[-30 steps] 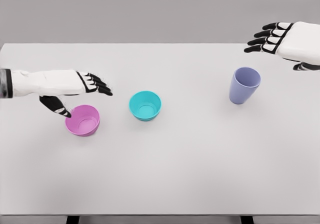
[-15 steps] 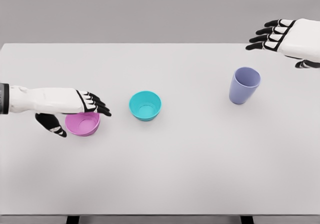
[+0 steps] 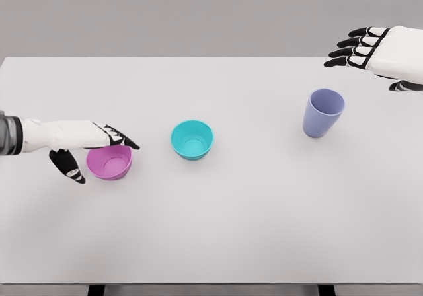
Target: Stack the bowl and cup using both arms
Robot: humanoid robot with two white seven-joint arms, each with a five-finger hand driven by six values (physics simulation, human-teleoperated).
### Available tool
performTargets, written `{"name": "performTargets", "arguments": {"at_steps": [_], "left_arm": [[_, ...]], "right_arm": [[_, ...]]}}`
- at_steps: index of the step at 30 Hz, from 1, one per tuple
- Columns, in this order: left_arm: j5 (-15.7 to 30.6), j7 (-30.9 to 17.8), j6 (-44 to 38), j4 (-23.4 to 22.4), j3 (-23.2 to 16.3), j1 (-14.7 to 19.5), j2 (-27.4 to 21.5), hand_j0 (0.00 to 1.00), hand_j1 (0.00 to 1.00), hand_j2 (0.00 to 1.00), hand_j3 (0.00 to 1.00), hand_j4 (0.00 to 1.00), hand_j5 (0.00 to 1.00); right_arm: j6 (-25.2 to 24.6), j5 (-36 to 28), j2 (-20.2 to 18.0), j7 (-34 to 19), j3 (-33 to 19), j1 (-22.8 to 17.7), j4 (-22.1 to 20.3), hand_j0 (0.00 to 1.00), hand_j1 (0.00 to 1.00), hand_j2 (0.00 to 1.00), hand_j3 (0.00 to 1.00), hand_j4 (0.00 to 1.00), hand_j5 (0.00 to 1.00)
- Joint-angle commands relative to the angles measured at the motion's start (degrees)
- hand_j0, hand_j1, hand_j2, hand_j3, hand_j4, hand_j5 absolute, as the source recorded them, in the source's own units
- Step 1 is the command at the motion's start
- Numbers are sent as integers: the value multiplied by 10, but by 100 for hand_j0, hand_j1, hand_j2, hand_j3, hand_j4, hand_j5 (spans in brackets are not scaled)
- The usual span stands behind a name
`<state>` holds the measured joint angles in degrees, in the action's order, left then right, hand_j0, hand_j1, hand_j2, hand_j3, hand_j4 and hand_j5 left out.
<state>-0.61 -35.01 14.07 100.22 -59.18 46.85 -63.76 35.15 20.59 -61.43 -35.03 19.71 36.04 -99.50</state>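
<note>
A pink bowl (image 3: 111, 163) sits upright on the white table (image 3: 231, 223) at the left. My left hand (image 3: 96, 152) is open around it: the fingers (image 3: 119, 137) reach over its far rim and the thumb (image 3: 69, 166) hangs at its near left side. A teal bowl (image 3: 192, 139) stands a little to the right of the pink one. Further right stands a lavender cup (image 3: 322, 113), upright. My right hand (image 3: 370, 53) hovers open above the table's far right edge, behind and to the right of the cup.
My left hand has dropped and drawn back toward the left, coming down around the pink bowl with the thumb now at its near side. The right hand has hardly moved.
</note>
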Motion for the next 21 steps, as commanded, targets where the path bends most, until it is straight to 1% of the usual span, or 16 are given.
{"name": "performTargets", "arguments": {"at_steps": [1, 4, 7, 9, 12, 18, 21], "left_arm": [[-18, 0, -15, 1, -2, 0, 0, 100, 100, 100, 100, 100, 100], [-41, 0, -22, 1, -2, 0, 2, 100, 100, 100, 100, 100, 100], [-37, 0, -61, 0, -1, 1, 10, 100, 100, 100, 100, 100, 100], [-37, 0, -62, 0, -1, 1, 12, 100, 100, 100, 100, 100, 100], [-40, 0, -87, 0, -1, 1, 14, 100, 100, 100, 100, 100, 100], [-42, 0, -105, 0, -4, 0, 26, 100, 100, 100, 100, 100, 100], [-55, 0, -106, 0, -7, 0, 29, 100, 100, 100, 100, 100, 100]], "right_arm": [[-2, -2, -1, 0, 0, 0, 0, 100, 100, 100, 100, 100, 100], [-2, -2, -2, 0, 0, 0, 0, 100, 100, 100, 100, 100, 100], [-2, -2, -2, 0, 0, 0, 0, 100, 100, 100, 100, 100, 100], [-2, -2, -1, 0, 0, 0, 0, 100, 100, 100, 100, 100, 100], [-2, -2, -1, 0, 0, 0, 0, 100, 100, 100, 100, 100, 100], [-2, -2, -1, 0, 0, 0, 0, 100, 100, 100, 100, 100, 100], [-2, -2, -2, 0, 0, 0, 0, 100, 100, 100, 100, 100, 100]]}}
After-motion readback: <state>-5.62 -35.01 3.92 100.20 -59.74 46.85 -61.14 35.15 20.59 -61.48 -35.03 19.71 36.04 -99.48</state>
